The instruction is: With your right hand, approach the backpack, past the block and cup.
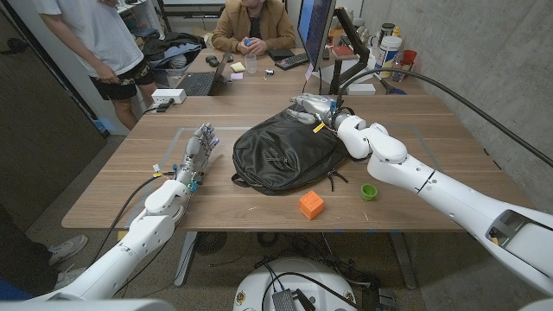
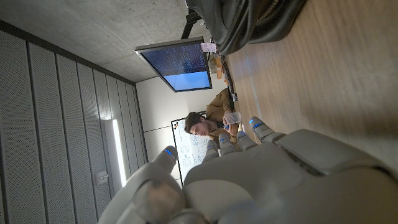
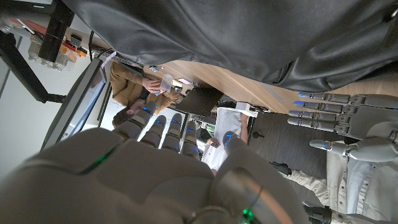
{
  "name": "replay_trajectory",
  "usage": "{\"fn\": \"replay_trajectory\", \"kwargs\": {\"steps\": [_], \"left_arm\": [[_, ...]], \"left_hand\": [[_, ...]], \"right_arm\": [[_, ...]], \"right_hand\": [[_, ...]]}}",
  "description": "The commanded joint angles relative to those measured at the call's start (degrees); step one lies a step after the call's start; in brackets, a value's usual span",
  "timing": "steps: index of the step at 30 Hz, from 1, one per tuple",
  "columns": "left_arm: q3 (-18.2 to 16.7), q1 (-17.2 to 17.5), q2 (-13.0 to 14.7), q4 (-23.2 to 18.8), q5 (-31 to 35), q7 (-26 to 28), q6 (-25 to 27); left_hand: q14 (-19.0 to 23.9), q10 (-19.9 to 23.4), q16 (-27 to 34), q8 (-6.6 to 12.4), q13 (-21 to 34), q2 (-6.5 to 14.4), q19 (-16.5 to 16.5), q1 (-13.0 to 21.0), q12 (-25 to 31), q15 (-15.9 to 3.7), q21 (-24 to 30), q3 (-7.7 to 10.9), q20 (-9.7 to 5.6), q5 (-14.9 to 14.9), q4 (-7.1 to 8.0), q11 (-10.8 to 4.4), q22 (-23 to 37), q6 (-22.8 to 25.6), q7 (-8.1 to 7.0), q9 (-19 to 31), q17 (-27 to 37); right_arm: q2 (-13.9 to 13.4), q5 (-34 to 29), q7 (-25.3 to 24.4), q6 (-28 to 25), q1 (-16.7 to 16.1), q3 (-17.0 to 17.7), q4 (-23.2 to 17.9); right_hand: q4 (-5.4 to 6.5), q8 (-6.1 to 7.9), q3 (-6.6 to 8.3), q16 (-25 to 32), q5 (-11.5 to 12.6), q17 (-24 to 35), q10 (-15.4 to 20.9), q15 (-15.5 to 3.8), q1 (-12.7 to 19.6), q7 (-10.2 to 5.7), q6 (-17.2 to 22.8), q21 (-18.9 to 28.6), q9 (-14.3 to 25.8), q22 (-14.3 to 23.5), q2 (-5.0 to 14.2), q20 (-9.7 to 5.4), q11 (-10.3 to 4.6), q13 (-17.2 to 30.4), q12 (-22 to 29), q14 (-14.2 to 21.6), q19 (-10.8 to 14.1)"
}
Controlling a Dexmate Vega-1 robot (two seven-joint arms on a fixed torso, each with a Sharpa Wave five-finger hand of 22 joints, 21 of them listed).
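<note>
Your right hand hovers open, probably untouching, at the backpack: soft, slumping, smooth leather; grab its top edge.

right hand at backpack 1 o'clock corner: fingertip contact unclear, palm hidden; backpack cropped in both wrist views.

The right hand sits at the far top edge of the black backpack, fingers open near it. The orange block and green cup lie well short of those fingers. The left hand stands beside the backpack, fingers apart.
</note>
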Motion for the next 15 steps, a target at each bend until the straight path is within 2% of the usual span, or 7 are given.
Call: {"fn": "replay_trajectory", "kwargs": {"steps": [1,15], "left_arm": [[-0.07,-0.44,-0.15,0.82,-0.19,-0.49,-0.11],[0.30,-1.37,-0.49,1.77,-0.05,-0.99,0.00]], "left_hand": [[-0.16,0.26,0.08,0.26,0.23,6.45,0.00,0.30,-0.05,-3.26,0.31,-0.09,-3.15,0.26,-0.10,-0.15,0.11,0.15,-0.22,0.31,0.17],[-0.12,0.26,0.09,0.25,0.23,6.44,0.02,0.30,-0.06,-3.24,0.33,-0.11,-3.17,0.26,-0.10,-0.15,0.11,0.16,-0.22,0.32,0.17]], "right_arm": [[0.85,-0.12,0.14,0.55,1.03,-0.86,1.55],[1.03,0.20,-0.12,0.78,1.21,-1.30,2.45]], "right_hand": [[-0.16,-0.22,-0.06,-0.08,0.06,0.09,0.00,-2.17,0.72,-0.03,-0.16,-0.08,0.35,0.06,0.98,-4.52,0.09,0.09,0.04,0.34,0.46],[-0.13,-0.19,-0.30,-0.04,0.02,0.13,0.00,-2.03,0.87,0.04,-0.26,-0.28,0.36,0.08,1.06,-4.37,0.29,0.09,0.05,0.33,0.56]]}}
